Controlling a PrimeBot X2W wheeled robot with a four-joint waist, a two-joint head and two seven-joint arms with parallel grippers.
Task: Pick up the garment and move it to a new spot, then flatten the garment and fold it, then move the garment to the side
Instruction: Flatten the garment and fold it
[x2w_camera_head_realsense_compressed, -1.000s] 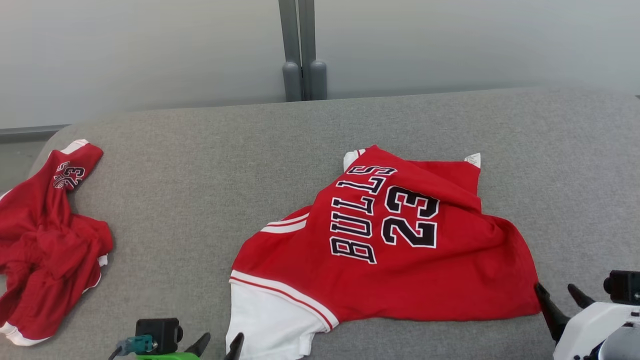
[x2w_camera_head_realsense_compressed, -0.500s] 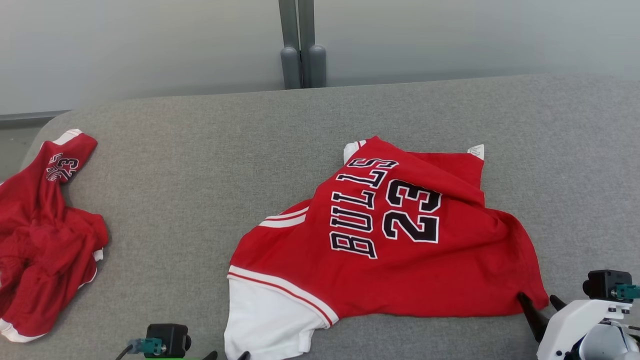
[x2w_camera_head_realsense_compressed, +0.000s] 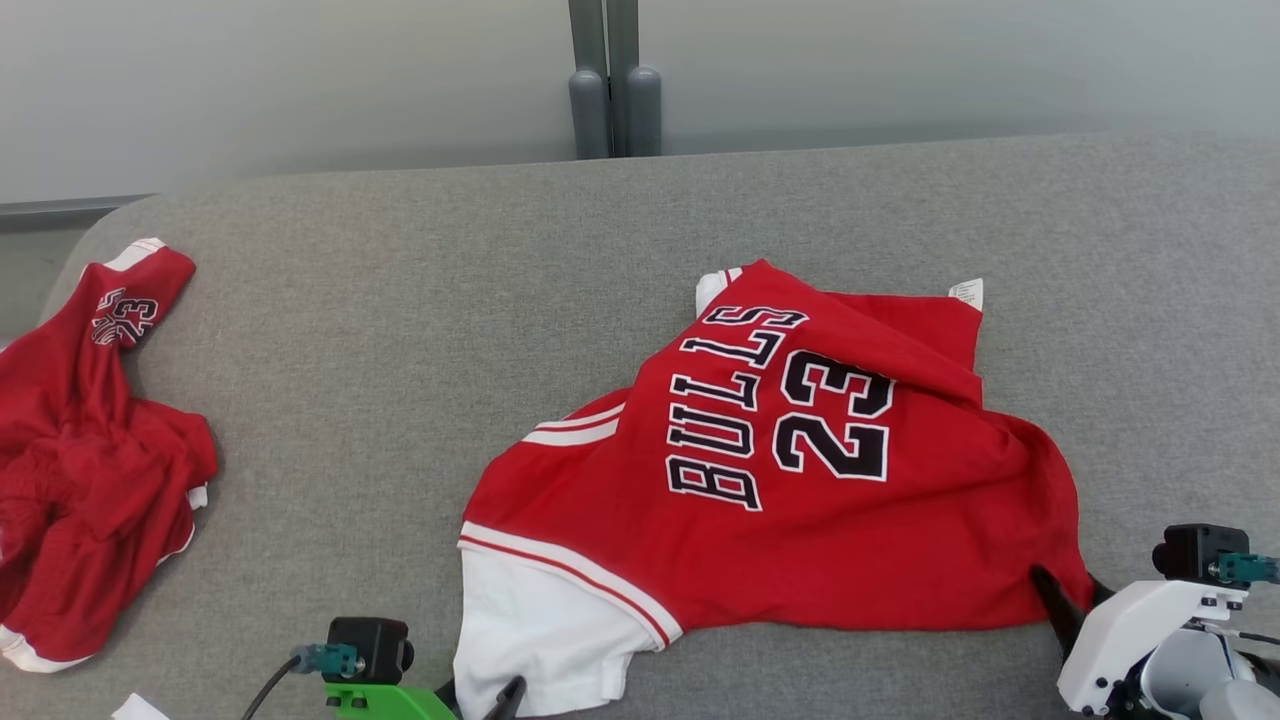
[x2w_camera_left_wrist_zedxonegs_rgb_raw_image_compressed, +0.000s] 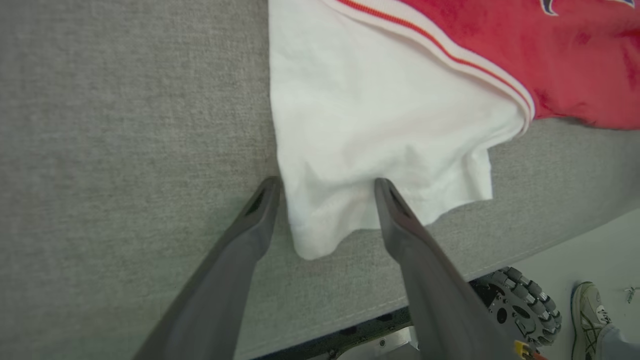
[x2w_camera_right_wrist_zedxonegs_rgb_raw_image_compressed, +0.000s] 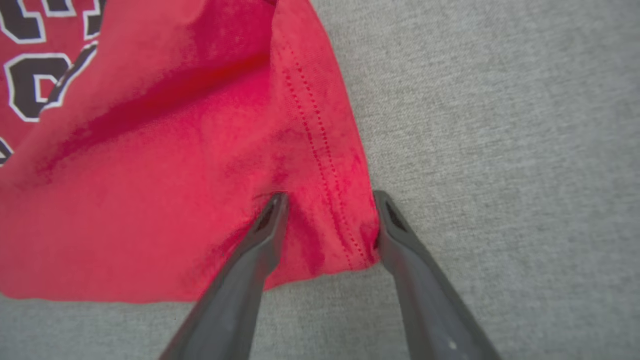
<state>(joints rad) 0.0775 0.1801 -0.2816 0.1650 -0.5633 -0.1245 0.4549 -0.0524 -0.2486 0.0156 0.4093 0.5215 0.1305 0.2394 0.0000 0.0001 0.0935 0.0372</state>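
The garment (x2w_camera_head_realsense_compressed: 800, 470) is a red jersey with "BULLS 23" in black and a white sleeve (x2w_camera_left_wrist_zedxonegs_rgb_raw_image_compressed: 370, 110), lying rumpled on the grey cushion (x2w_camera_head_realsense_compressed: 400, 340). My left gripper (x2w_camera_head_realsense_compressed: 480, 695) is at the sleeve's near corner. In the left wrist view the gripper (x2w_camera_left_wrist_zedxonegs_rgb_raw_image_compressed: 325, 185) is open, its fingers standing on either side of the white corner. My right gripper (x2w_camera_head_realsense_compressed: 1075, 598) is at the jersey's right near corner. In the right wrist view the gripper (x2w_camera_right_wrist_zedxonegs_rgb_raw_image_compressed: 330, 200) is open, with the stitched red hem (x2w_camera_right_wrist_zedxonegs_rgb_raw_image_compressed: 320, 150) between its fingers.
A second red garment (x2w_camera_head_realsense_compressed: 90, 450) lies crumpled at the cushion's left end. A grey post (x2w_camera_head_realsense_compressed: 615, 80) stands behind the cushion. Below the cushion's near edge the left wrist view has a robot wheel (x2w_camera_left_wrist_zedxonegs_rgb_raw_image_compressed: 520, 305) and a person's shoe (x2w_camera_left_wrist_zedxonegs_rgb_raw_image_compressed: 590, 310).
The head view has shifted. My right gripper has closed in on the jersey's right corner, and its fingers now straddle the hem. The jersey has not moved.
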